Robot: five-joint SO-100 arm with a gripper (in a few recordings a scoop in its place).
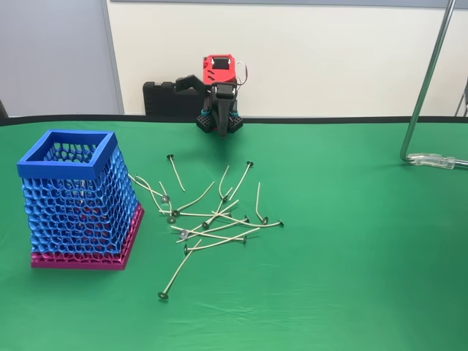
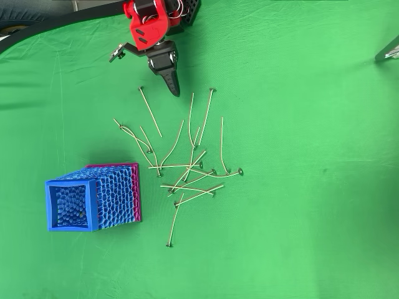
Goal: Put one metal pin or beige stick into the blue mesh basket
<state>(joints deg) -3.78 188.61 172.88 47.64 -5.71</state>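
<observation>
1. The gripper [image 2: 173,87] sits at the table's far edge, jaws together, holding nothing.
2. Beige sticks [image 2: 190,177] lie scattered nearby, between gripper and blue mesh basket [image 2: 70,205].
3. They look light, thin and slippery; pinch one mid-shaft.

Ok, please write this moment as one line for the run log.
gripper: shut, holding nothing, near arm base | sticks: scattered on green cloth | basket: upright, left of sticks in overhead view | step: no stick picked yet

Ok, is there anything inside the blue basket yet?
Looking down into the blue mesh basket in the overhead view, only blue mesh shows, with no stick visible. The rim hides the edges of its floor. The beige sticks lie on the green cloth.
</observation>
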